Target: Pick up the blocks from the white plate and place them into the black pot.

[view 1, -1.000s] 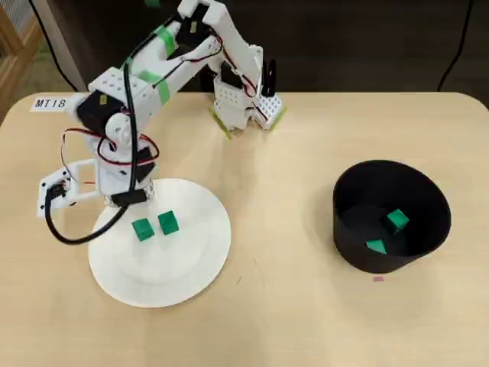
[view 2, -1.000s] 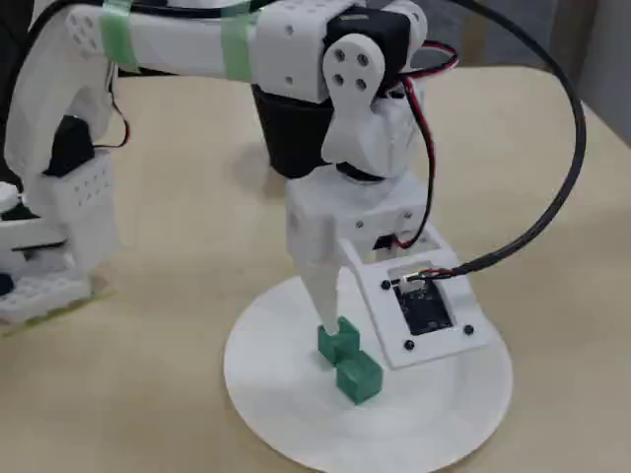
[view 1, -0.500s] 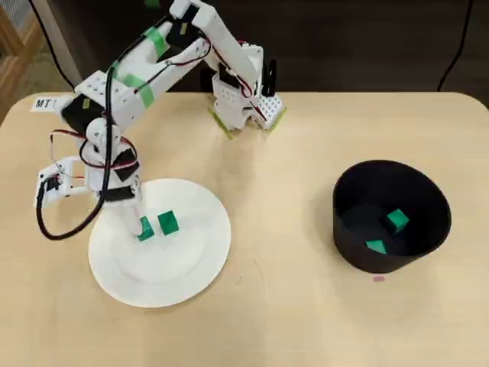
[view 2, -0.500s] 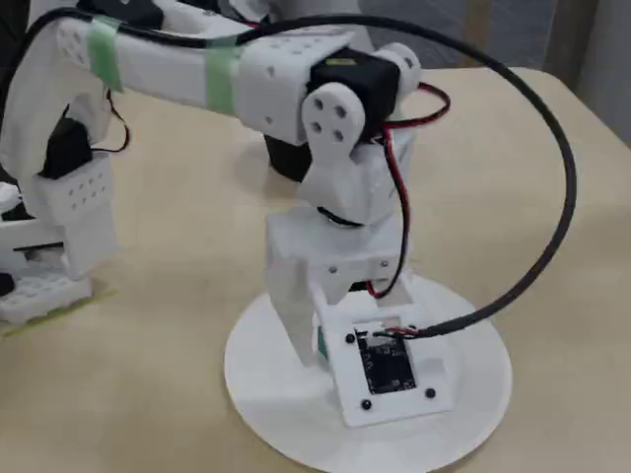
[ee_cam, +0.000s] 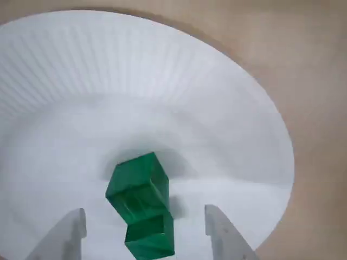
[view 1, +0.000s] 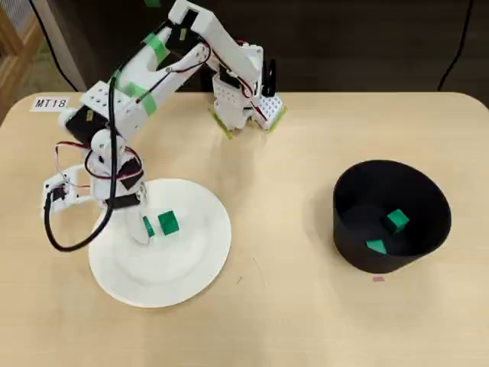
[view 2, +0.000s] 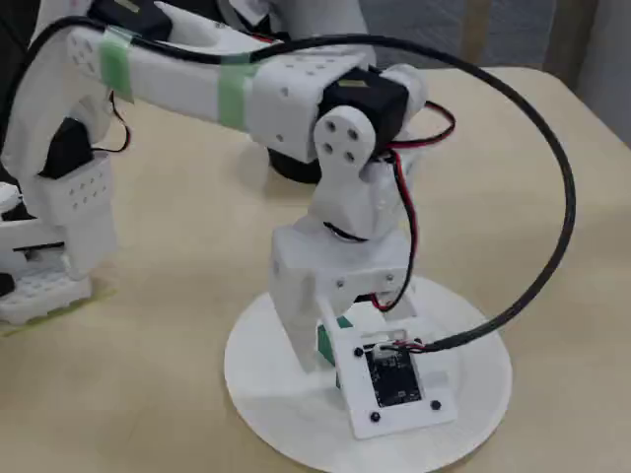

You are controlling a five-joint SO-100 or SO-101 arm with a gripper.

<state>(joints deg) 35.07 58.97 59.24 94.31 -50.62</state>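
The white two-finger claw is standing open on the large round white paper plate, its two pale fingertips flanking, without visibly touching, a pair of small bright green cubes: the nearer cube sits between the tips and the farther cube is just beyond it, a small gap away. Compared with a second ago, the claw is lower and has slid over the plate's left part in the overhead view, so the left cube is now half hidden by a finger while the right cube remains clear. In the fixed view only a sliver of green is showing behind the wrist camera board. Judging from this, the approach is ending and closing is the next step; the neighbouring cube may be nudged or caught too. Across the pale wooden table, well apart, the round matte black pot is already holding two green cubes, so half the transfer appears done.
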